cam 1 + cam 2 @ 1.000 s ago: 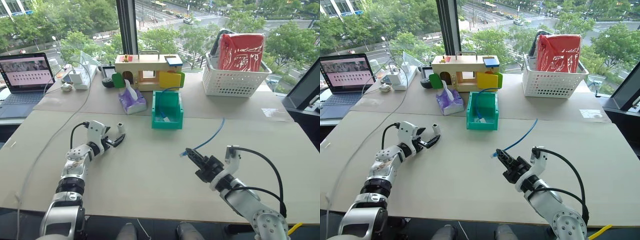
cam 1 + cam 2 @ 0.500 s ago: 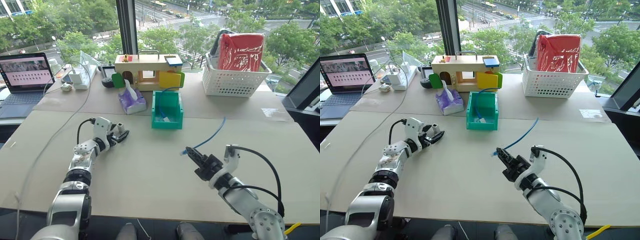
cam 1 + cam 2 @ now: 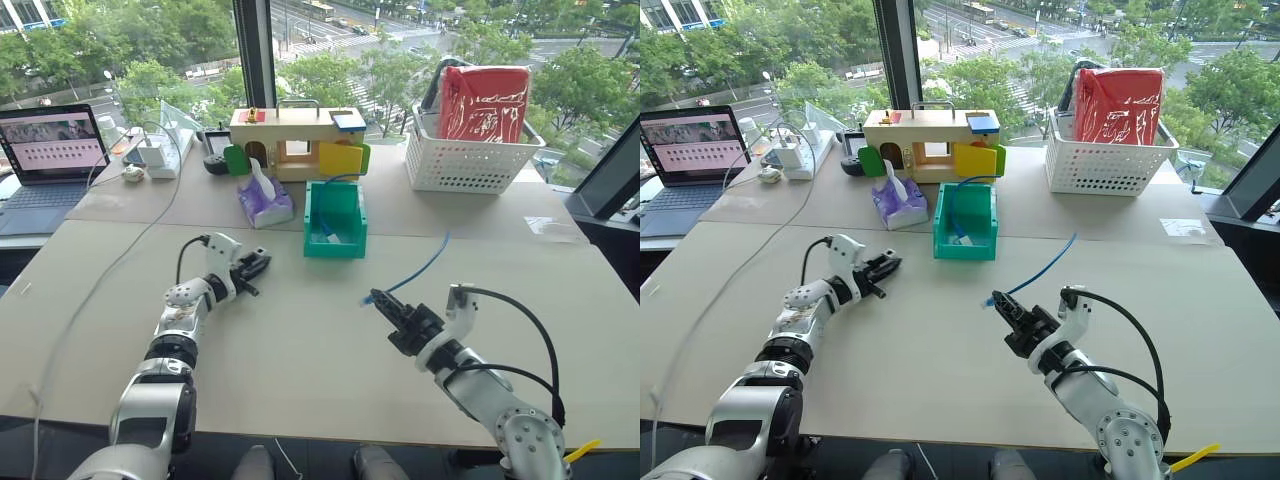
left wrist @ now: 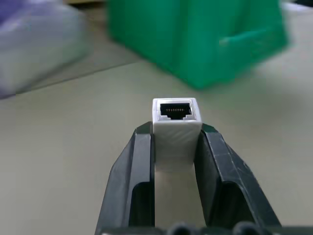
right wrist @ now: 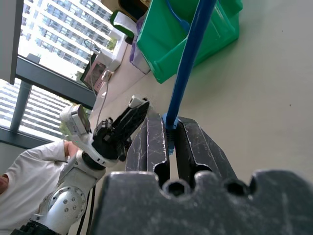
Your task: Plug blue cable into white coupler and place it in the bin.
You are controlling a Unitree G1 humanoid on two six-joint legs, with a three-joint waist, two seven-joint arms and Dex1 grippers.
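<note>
The white coupler [image 4: 176,122] is a small box with 1 dark socket facing forward, lifted above the table. The blue cable [image 3: 420,272] is thin and bright, reaching out to the right of the green bin [image 3: 335,222], which stands upright.

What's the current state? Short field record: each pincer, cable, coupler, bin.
left pincer: shut on the white coupler, socket end facing out past the fingertips
right pincer: shut on the blue cable near its plug end
cable and coupler: apart, not plugged in
blue cable: free end reaches out over the table beyond the right pincer
green bin: on the table beyond both pincers, another blue cable lying inside
</note>
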